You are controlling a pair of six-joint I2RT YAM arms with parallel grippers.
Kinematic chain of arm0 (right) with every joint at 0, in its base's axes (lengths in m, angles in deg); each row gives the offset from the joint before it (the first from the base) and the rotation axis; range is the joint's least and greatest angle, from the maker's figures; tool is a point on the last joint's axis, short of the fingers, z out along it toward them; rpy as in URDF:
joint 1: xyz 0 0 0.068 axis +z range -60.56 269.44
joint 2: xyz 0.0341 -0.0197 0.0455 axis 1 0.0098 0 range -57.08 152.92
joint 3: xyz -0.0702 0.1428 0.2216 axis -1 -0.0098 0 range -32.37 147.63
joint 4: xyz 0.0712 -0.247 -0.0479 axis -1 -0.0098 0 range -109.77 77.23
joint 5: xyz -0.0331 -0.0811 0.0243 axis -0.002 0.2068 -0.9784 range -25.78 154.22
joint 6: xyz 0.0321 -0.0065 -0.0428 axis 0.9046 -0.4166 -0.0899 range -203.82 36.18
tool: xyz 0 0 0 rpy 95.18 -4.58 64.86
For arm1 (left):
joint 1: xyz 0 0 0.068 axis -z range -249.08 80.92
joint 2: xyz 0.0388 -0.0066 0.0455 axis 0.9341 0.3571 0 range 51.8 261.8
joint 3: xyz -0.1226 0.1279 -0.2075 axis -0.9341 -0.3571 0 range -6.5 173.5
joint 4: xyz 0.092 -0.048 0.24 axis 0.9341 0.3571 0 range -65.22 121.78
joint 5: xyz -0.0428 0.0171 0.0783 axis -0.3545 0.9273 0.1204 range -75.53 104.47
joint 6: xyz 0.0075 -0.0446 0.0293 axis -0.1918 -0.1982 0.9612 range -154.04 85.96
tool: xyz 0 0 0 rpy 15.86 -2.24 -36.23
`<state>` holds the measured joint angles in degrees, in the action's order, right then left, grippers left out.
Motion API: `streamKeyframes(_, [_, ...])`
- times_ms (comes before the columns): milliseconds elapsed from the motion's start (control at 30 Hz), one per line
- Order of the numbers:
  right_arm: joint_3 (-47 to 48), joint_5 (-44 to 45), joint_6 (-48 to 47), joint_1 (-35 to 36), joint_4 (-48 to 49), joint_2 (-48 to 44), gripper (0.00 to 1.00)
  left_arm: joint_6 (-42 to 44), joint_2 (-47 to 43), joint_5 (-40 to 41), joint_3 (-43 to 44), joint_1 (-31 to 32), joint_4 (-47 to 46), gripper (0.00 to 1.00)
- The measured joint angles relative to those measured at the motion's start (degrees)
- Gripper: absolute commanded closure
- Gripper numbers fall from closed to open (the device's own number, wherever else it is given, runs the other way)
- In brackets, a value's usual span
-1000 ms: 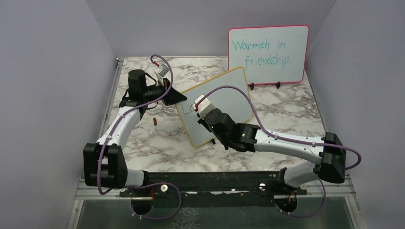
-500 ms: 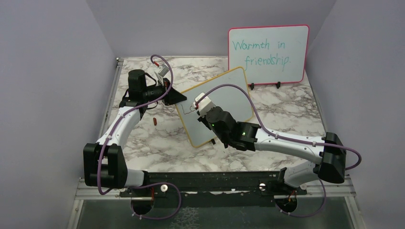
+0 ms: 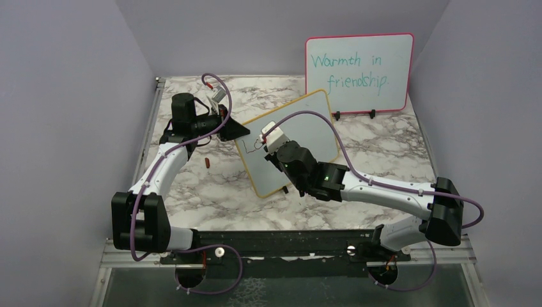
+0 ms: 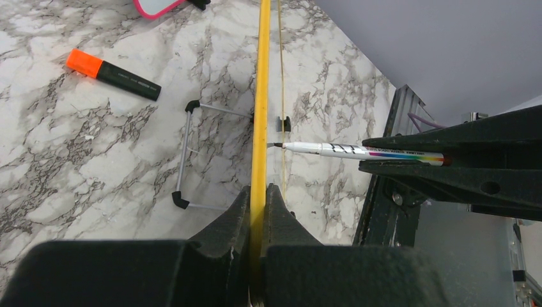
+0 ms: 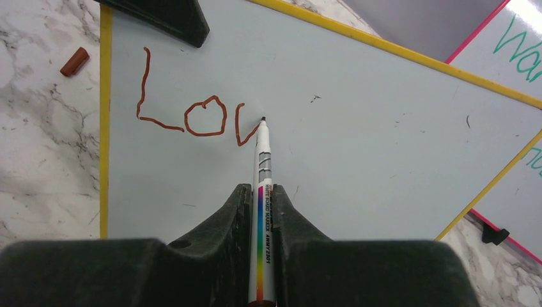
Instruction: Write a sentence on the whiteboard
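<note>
The left jaws clamped the left edge of the yellow-framed rectangular whiteboard (image 5: 383, 141) at mid marble worktop (image 3: 211, 192). The right jaws gripped a white rainbow-striped marker (image 5: 263, 224), its tip touching the red-brown sentence (image 5: 204, 118), reading "Lov".

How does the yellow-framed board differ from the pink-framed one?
The yellow-framed board tilts, edge clamped in the left gripper; the pink-framed board stands upright at the back. The yellow one shows only reddish-brown "Lov"; the pink one carries teal writing. Both are white rectangles.
</note>
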<state>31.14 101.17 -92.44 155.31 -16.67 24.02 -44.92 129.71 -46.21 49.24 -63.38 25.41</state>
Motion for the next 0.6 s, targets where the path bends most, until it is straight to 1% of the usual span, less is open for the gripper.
streamKeyframes(600, [0.09, -0.13, 0.07, -0.61, 0.79, -0.11, 0.99, 0.04, 0.00, 0.07, 0.04, 0.00, 0.15, 1.00])
